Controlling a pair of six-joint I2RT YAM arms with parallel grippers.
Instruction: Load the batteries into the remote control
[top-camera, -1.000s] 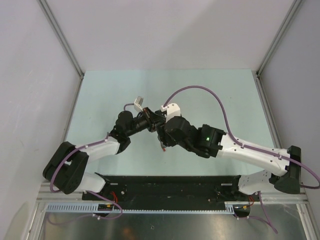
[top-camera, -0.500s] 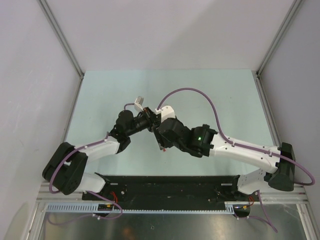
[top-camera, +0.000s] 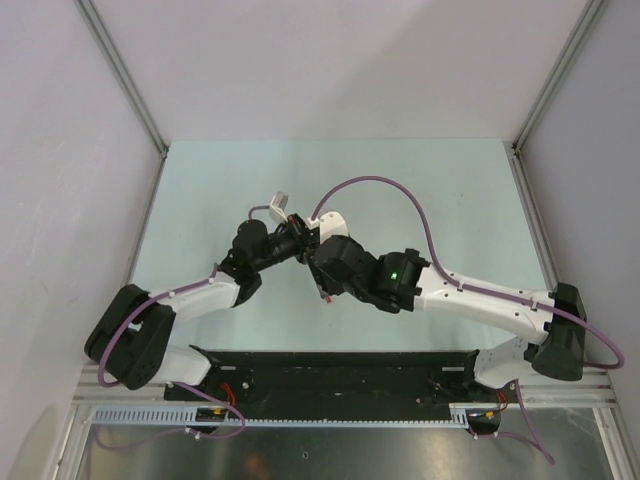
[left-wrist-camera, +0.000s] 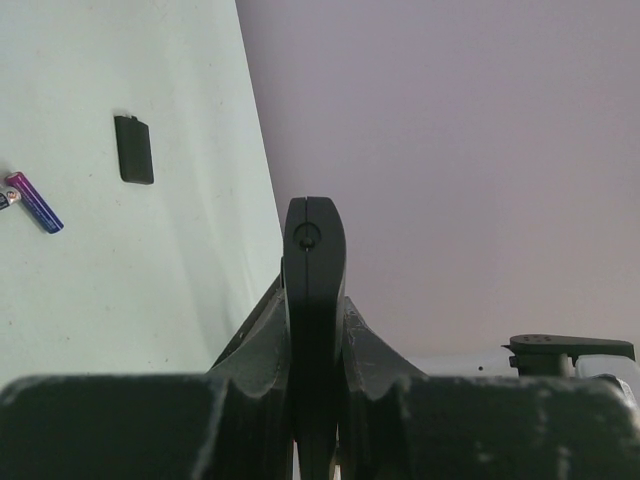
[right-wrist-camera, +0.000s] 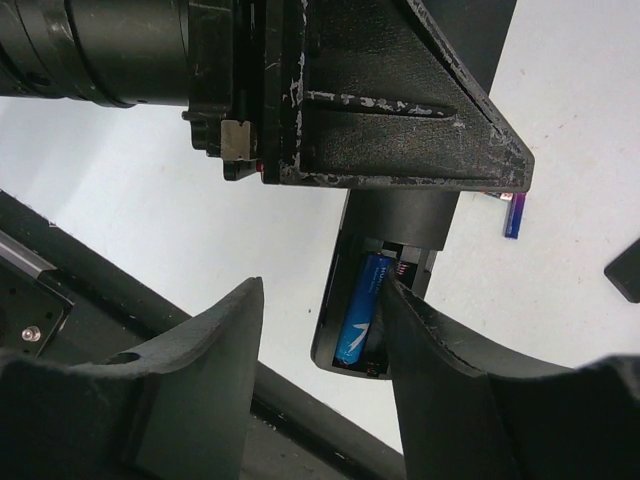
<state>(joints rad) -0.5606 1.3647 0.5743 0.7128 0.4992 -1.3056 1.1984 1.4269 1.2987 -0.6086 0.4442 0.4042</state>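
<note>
Left gripper (left-wrist-camera: 314, 320) is clamping the remote control (right-wrist-camera: 405, 218), blue battery (right-wrist-camera: 360, 310) sitting in its slot; right gripper (right-wrist-camera: 320, 300) is hovering half-spread, empty; loose battery (right-wrist-camera: 513, 215) is awaiting loading.

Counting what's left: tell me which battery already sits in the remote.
The blue battery in the remote's slot; the other battery lies loose on the table.

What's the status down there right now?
Left pincer shut on remote control. Right pincer open at the slot. Blue battery in slot. Second battery loose on table.
</note>
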